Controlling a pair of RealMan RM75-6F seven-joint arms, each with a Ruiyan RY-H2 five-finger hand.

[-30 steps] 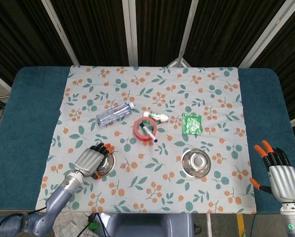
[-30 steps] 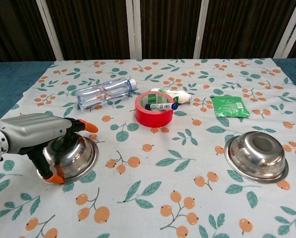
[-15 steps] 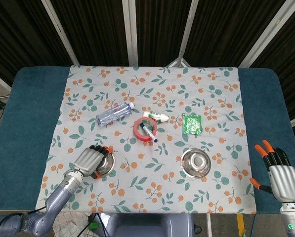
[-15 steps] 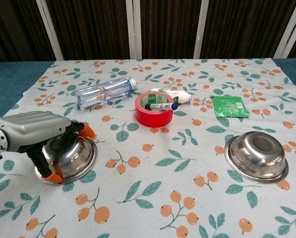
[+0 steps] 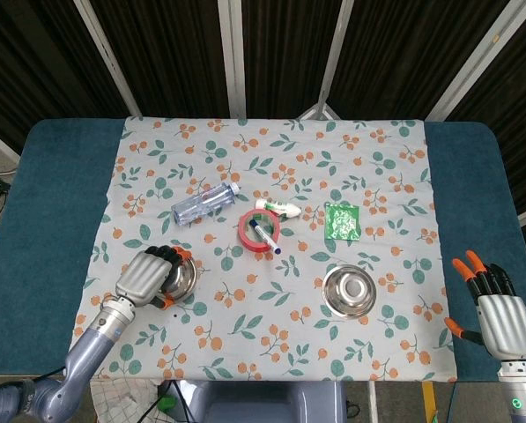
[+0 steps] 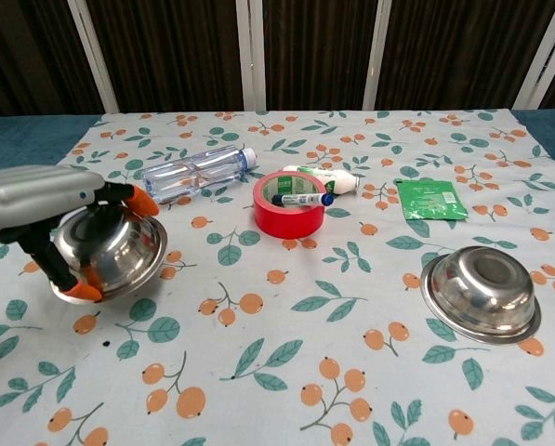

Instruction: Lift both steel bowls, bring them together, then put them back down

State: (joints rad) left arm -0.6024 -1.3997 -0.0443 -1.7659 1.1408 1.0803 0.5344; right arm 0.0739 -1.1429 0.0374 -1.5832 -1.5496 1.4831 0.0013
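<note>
My left hand (image 5: pixel 144 276) (image 6: pixel 35 200) grips one steel bowl (image 5: pixel 180 278) (image 6: pixel 112 253) upside down and holds it tilted above the floral cloth at the left. The other steel bowl (image 5: pixel 349 291) (image 6: pixel 481 293) lies upside down on the cloth at the right, untouched. My right hand (image 5: pixel 498 315) hovers open, fingers spread, off the cloth's right edge over the blue table; the chest view does not show it.
A red tape roll (image 5: pixel 259 231) (image 6: pixel 290 203) with a marker across it sits mid-cloth. Beside it lie a plastic bottle (image 5: pixel 204 204) (image 6: pixel 195 173), a small white tube (image 5: pixel 280 208) (image 6: pixel 324 177) and a green packet (image 5: pixel 342 220) (image 6: pixel 430 199). The blue table (image 5: pixel 42 211) borders the cloth.
My left hand has raised its bowl off the cloth and carried it up and slightly left, tilting it. The right hand and right bowl stay where they were.
</note>
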